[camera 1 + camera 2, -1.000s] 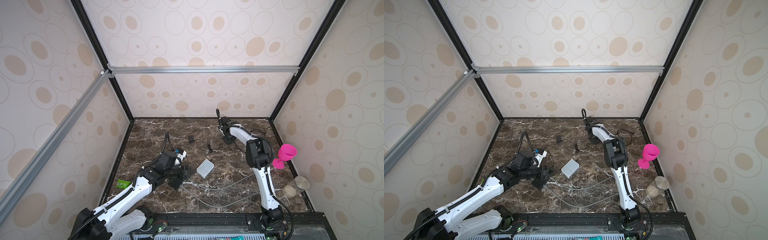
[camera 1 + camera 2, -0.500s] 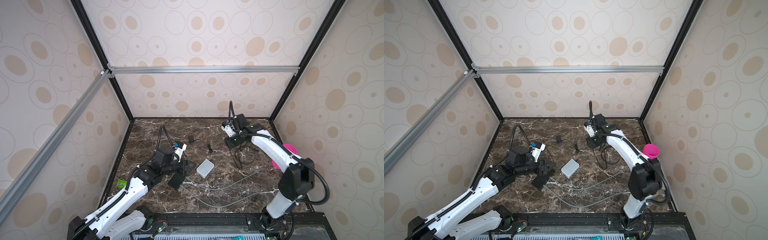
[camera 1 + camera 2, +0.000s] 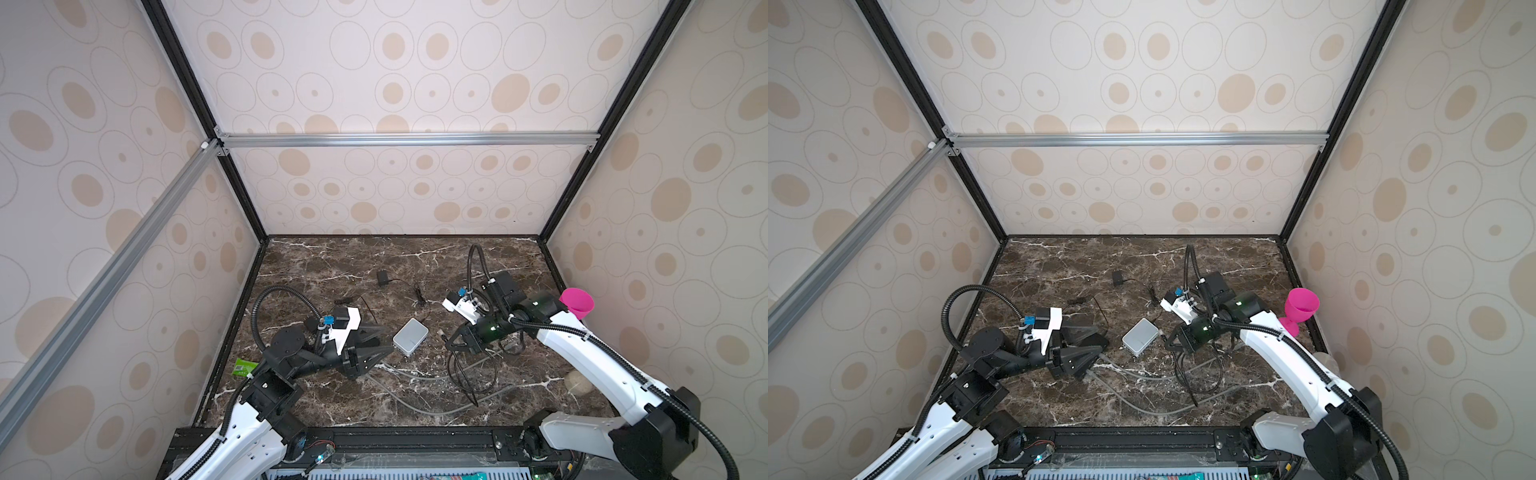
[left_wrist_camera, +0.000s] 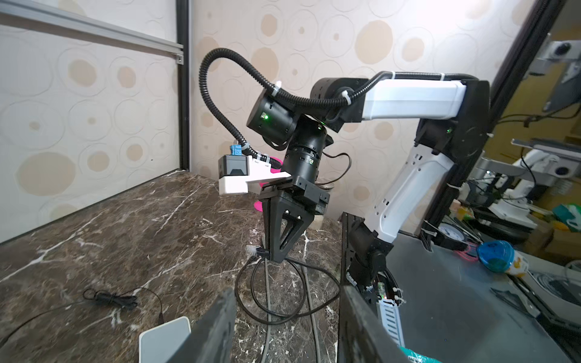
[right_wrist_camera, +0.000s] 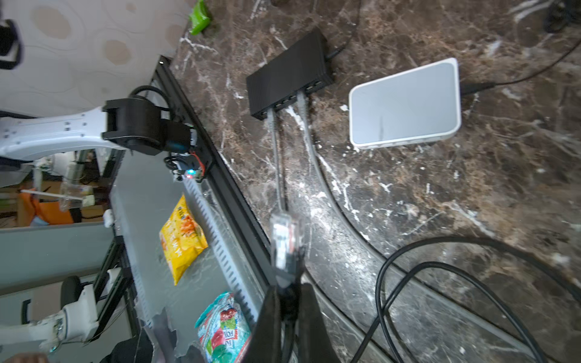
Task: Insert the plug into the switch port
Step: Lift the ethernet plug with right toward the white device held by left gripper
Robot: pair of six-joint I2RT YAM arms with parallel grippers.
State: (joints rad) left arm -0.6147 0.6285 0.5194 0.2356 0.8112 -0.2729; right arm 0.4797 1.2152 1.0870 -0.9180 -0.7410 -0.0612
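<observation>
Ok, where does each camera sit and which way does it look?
Top views: high above the front, looking down at the marble table; left arm and right arm show.
Left wrist: on the left arm, looking across the table at the right hand pinching the plug; its own open left hand shows up close.
Right wrist: on the right arm, looking down past the plug at the black switch and white box; its own hand and the left arm's base show.
Shared: both wrist views show the plug and white box.
</observation>
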